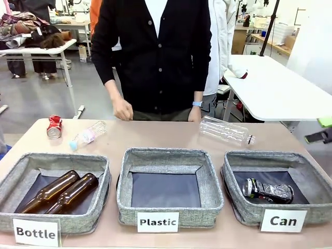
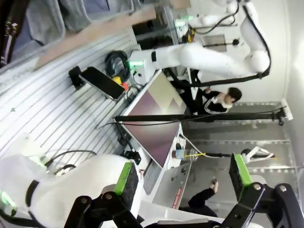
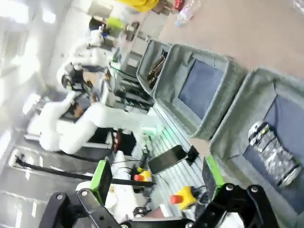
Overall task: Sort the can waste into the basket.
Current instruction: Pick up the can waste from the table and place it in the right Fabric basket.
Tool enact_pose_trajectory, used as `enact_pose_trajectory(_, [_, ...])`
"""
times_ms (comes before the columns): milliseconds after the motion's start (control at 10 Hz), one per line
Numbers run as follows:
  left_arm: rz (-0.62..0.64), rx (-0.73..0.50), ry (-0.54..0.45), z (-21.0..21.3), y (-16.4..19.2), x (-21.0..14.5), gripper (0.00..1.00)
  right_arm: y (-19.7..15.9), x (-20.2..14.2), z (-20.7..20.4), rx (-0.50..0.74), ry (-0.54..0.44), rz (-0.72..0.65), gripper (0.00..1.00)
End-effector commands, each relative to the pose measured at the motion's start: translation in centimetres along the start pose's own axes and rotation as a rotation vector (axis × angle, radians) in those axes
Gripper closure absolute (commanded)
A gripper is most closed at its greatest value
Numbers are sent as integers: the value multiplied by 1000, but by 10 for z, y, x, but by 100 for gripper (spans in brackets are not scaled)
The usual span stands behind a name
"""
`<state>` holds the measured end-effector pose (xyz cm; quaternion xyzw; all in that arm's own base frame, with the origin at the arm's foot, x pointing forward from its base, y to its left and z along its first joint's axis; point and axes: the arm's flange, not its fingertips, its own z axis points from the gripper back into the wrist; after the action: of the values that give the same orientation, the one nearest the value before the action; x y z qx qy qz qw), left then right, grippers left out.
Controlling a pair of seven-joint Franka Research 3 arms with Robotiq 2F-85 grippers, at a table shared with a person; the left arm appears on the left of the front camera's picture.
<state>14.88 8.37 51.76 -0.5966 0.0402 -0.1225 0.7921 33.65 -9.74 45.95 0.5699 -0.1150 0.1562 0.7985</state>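
A dented red can (image 1: 54, 126) lies on the table at the far left, outside the bins. A black and silver can (image 1: 267, 191) lies on its side inside the grey basket (image 1: 243, 209) labelled "Can" at the front right. The right wrist view shows that can (image 3: 274, 154) in the basket (image 3: 236, 124), just beyond my right gripper (image 3: 159, 190), which is open and holds nothing. My left gripper (image 2: 183, 190) is also open and empty, facing the room away from the table. A dark piece with green at the right edge of the front view may be my right gripper (image 1: 320, 135).
The "Bottle" bin (image 1: 78, 220) holds two brown bottles (image 1: 62, 193). The "Plastic" bin (image 1: 166, 155) stands in the middle. A small clear bottle (image 1: 88, 135) and a larger one (image 1: 226, 130) lie on the table. A person stands at the far edge, hands (image 1: 123, 109) near it.
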Motion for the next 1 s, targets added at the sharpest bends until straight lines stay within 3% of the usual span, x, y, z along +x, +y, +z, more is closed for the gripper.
enact_pose_trajectory(0, [15, 33, 107, -44, 7, 18, 0, -4, -10, -9, 43, -64, -135, 0])
enact_pose_trajectory(200, [47, 136, 187, -67, 23, 30, 0, -16, -14, -9, 12, -98, -159, 0])
enact_pose_trajectory(300, [52, 161, 130, -73, 27, 36, 0, -14, -18, 1, 25, -44, -113, 0])
enact_pose_trajectory(400, [49, 84, 166, -39, 1, 34, 0, -14, -18, 1, 25, -44, -113, 0])
enact_pose_trajectory(900, [49, 84, 166, -39, 1, 34, 0, -14, -18, 1, 25, -44, -113, 0])
